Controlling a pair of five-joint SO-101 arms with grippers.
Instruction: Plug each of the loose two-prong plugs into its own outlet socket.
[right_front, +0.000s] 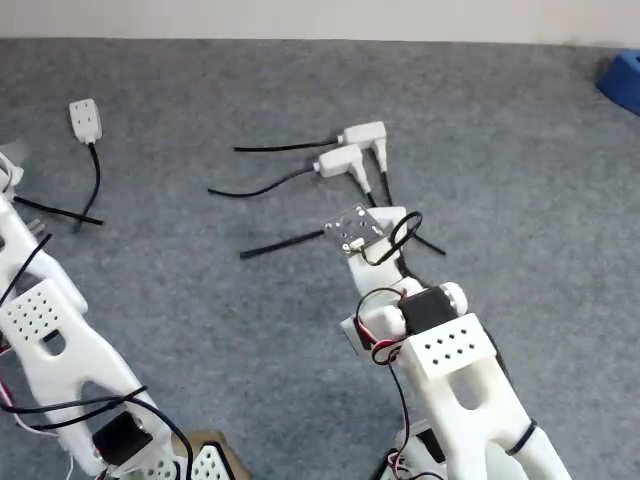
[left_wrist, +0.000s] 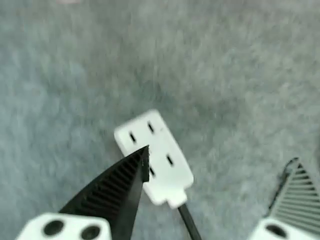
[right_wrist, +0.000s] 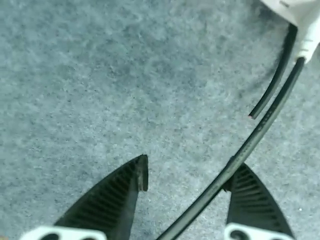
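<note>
Outlet sockets (right_front: 85, 120), white: 3, two of them with plugs in. The empty one lies flat on the grey carpet (right_front: 520, 180), apart from the other white pieces. The left wrist view (left_wrist: 155, 157) shows four slots in two pairs on its face. One black cord (right_front: 95, 175) leaves its end on the side toward the arms.

Plugs, white: 2. They lie side by side, well apart from the empty outlet socket across open carpet. One (right_front: 362, 133) lies a little farther from the arms than the other (right_front: 340, 160). Each has a black lead trailing back toward the empty outlet socket's side. Each is seated in an outlet socket.

Left gripper (left_wrist: 220, 155): 1. It hangs off to the side of the empty outlet socket with its jaws spread wide and nothing held. In its wrist view one finger (left_wrist: 125, 185) overlaps the socket's edge and the other stands off to the side.

Right gripper (right_wrist: 192, 167): 1. It is far from the empty outlet socket, just beside the two plugs, with its jaws parted and not clamped on anything. A black cord (right_wrist: 260, 130) runs through the gap close to one finger (right_wrist: 250, 195). A second, shorter cord (right_wrist: 275, 75) ends on the carpet beside it.

Blue object (right_front: 622, 80): 1, at the carpet's edge, farthest from the empty outlet socket.
</note>
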